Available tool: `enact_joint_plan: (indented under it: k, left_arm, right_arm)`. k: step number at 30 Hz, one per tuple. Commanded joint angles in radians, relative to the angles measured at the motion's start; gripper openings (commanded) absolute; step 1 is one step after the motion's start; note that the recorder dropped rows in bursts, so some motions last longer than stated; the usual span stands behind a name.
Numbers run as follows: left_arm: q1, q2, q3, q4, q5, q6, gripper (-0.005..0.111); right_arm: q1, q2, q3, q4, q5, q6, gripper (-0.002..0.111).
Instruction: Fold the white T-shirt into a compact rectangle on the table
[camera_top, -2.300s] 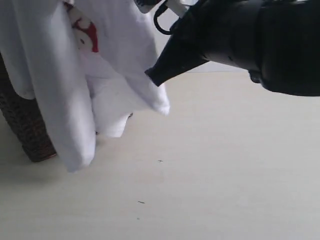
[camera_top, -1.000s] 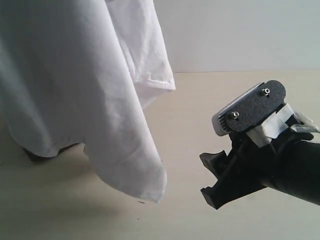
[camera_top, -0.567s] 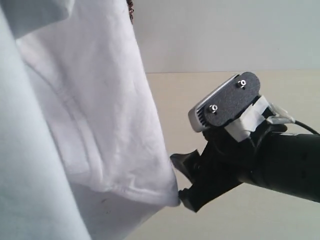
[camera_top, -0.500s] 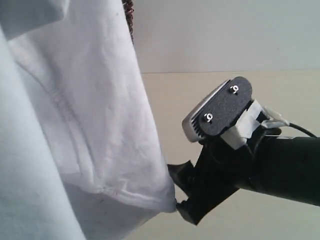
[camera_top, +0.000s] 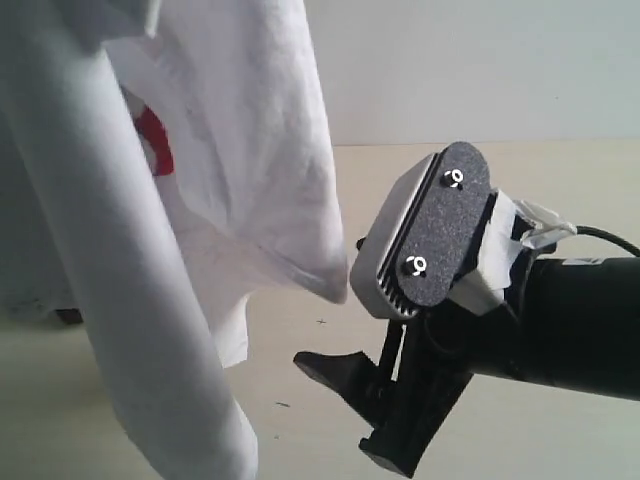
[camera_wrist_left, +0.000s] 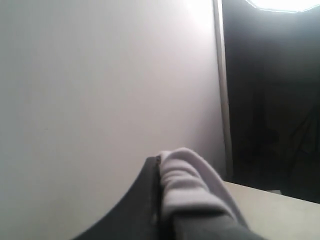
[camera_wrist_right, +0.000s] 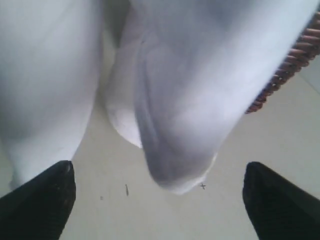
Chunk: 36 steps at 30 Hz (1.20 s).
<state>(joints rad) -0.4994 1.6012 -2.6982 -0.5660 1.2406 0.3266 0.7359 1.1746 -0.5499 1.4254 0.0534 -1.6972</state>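
You're at the spreading-out step: the T-shirt (camera_top: 250, 150) hangs bunched over the table (camera_top: 560, 190), with nothing folded yet. Your left pincer (camera_wrist_left: 156, 200) is clenched on a wad of its cloth, up out of the exterior view. Your right pincer (camera_top: 335, 405) is released and empty, jaws wide, low over the table just beside the shirt's drooping end. That end sits ahead of the fingertips, not touching them. The right arm reaches in roughly level from the right. Next, I judge, you open the left pincer, letting the shirt down in a heap on the table, then clamp it there with the right.
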Motion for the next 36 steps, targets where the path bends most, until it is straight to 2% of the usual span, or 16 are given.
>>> enact_joint_plan:
  k: [1,2,4,5,6,8,10,13,15,17,19,24,27,30,32,36]
  left_arm:
    - [0.002,0.097,0.002,-0.013,-0.020,-0.076,0.005]
    - [0.002,0.112,0.002,0.030,-0.020,-0.083,0.012]
    - [0.002,0.136,0.002,0.173,-0.020,-0.083,0.050]
    - [0.002,0.138,0.002,0.332,-0.020,-0.109,0.070]
    - [0.002,0.138,0.002,0.431,-0.020,-0.154,0.076]
    - [0.002,0.126,0.002,0.599,-0.020,-0.222,0.074]
    - [0.004,0.116,0.002,0.740,-0.020,-0.273,0.061]
    - [0.048,0.105,0.002,0.771,-0.020,-0.300,0.040]
    - [0.081,0.099,0.024,0.772,-0.020,-0.361,0.034]
    - [0.131,0.088,0.077,0.777,-0.020,-0.466,0.038]
    - [0.190,0.070,0.170,0.777,-0.020,-0.533,0.047]
    - [0.308,0.006,0.455,0.775,-0.020,-0.544,0.051]
    - [0.362,-0.002,0.556,0.716,-0.020,-0.544,0.058]
    - [0.401,-0.002,0.620,0.670,-0.020,-0.575,0.067]
    - [0.411,-0.002,0.642,0.677,-0.020,-0.580,0.068]
    - [0.411,-0.011,0.642,0.809,-0.020,-0.573,0.065]
  right_arm:
    - [-0.003,-0.014,-0.008,0.014,-0.053,0.027,0.087]
    - [-0.003,-0.015,-0.008,0.014,-0.053,0.034,0.087]
    - [-0.003,-0.024,-0.006,0.014,-0.061,0.049,0.087]
    - [-0.003,-0.034,-0.006,0.014,-0.071,0.049,0.087]
    - [-0.003,-0.039,-0.006,0.014,-0.076,0.049,0.087]
    - [-0.003,-0.051,-0.006,0.014,-0.091,0.049,0.087]
    - [-0.003,-0.062,-0.006,0.014,-0.105,0.049,0.087]
    - [-0.003,-0.069,-0.006,0.014,-0.113,0.049,0.087]
    - [-0.003,-0.069,-0.006,0.014,-0.113,0.049,0.087]
    - [-0.003,-0.069,-0.006,0.014,-0.106,0.049,0.087]
    - [-0.003,-0.069,-0.006,0.018,-0.096,0.051,0.087]
    - [-0.003,-0.069,-0.005,0.047,-0.094,0.053,0.087]
    - [-0.003,-0.069,-0.005,0.047,-0.086,0.053,0.087]
    - [-0.003,-0.069,-0.005,0.047,-0.077,0.053,0.087]
    - [-0.003,-0.069,-0.005,0.049,-0.074,0.053,0.087]
    - [-0.003,-0.069,-0.005,0.062,-0.071,0.053,0.087]
